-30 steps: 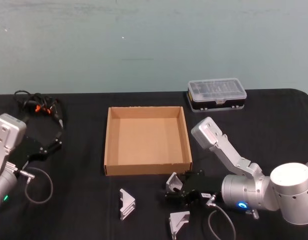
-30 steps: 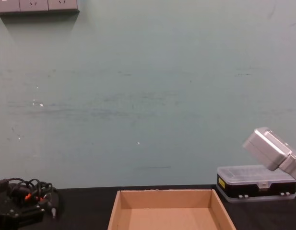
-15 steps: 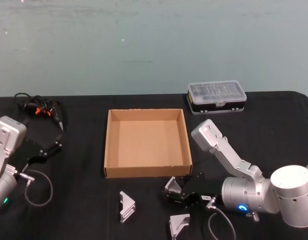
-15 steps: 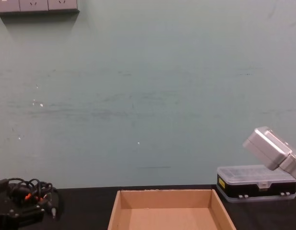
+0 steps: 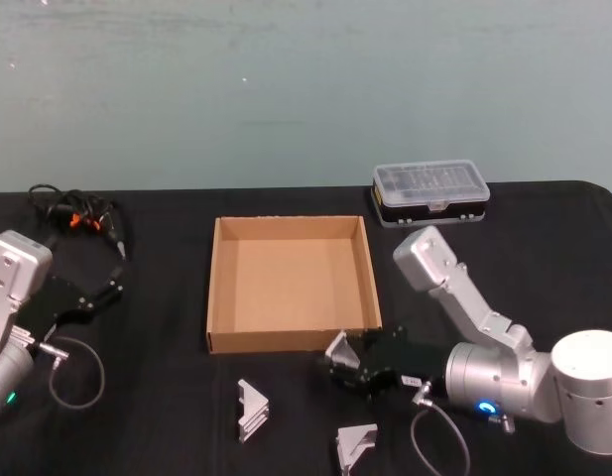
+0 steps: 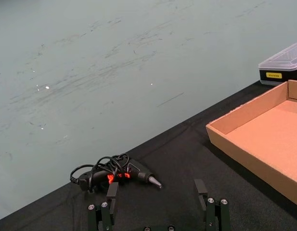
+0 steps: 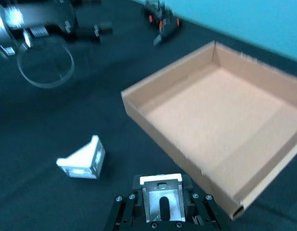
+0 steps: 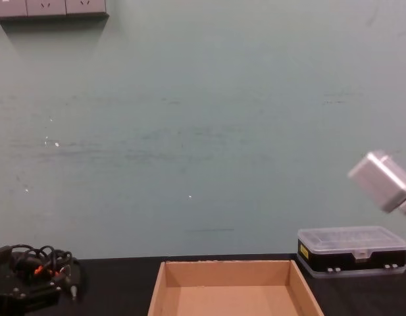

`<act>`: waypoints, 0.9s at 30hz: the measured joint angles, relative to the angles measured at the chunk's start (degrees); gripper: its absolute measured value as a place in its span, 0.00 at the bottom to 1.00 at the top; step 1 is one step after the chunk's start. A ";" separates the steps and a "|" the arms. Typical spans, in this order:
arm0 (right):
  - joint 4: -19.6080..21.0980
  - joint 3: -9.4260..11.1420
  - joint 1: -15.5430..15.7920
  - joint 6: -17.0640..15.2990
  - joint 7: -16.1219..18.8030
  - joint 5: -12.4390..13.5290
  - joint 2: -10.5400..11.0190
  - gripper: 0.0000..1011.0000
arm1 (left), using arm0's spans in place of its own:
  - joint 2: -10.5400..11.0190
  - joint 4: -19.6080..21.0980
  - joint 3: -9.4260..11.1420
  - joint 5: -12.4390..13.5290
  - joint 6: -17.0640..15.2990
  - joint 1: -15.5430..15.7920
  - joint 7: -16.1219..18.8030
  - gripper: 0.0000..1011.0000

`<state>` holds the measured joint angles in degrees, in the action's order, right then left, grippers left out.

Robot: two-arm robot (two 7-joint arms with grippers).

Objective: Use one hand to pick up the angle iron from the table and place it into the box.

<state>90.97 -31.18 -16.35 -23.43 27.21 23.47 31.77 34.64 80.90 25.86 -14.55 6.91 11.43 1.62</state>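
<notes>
Right gripper (image 5: 345,367) clamps angle iron (image 7: 161,204) across its sides, beside box (image 5: 286,341). Likely stiff, light, smooth metal; may slip. Left gripper (image 6: 158,214) parked, fingers apart.

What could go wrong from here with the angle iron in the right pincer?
1. The right pincer holds the silver L-shaped metal angle iron low beside the near wall of the shallow brown cardboard box; advancing without lifting could clip that wall and shove the box.
2. Only its side edges look clamped, so it might pivot or slip in transit.
</notes>
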 joint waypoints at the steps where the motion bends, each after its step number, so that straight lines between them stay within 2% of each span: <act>1: 0.32 0.35 0.25 0.63 -0.01 0.25 0.03 0.47 | 0.00 0.00 0.00 0.00 0.00 0.00 0.00 0.99; 8: 3.55 3.49 1.81 4.42 0.65 3.67 0.50 0.47 | 0.00 0.00 0.00 0.00 0.00 0.00 0.00 0.99; 13: 4.57 4.71 0.80 4.82 0.17 5.27 0.33 0.47 | 0.00 0.00 0.00 0.00 0.00 0.00 0.00 0.99; 17: 3.74 4.72 -1.83 3.87 -0.88 5.71 -0.58 0.47 | 0.00 0.00 0.00 0.00 0.00 0.00 0.00 0.99; 23: -0.78 2.52 -8.45 -0.23 -2.09 4.61 -3.06 0.47 | 0.00 0.00 0.00 0.00 0.00 0.00 0.00 0.99; 27: -5.50 0.42 -13.25 -1.98 -2.11 3.49 -5.62 0.47 | 0.00 0.00 0.00 0.00 0.00 0.00 0.00 0.99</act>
<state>85.47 -30.75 -29.60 -25.42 25.10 26.97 26.15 34.65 80.90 25.86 -14.55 6.91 11.43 1.62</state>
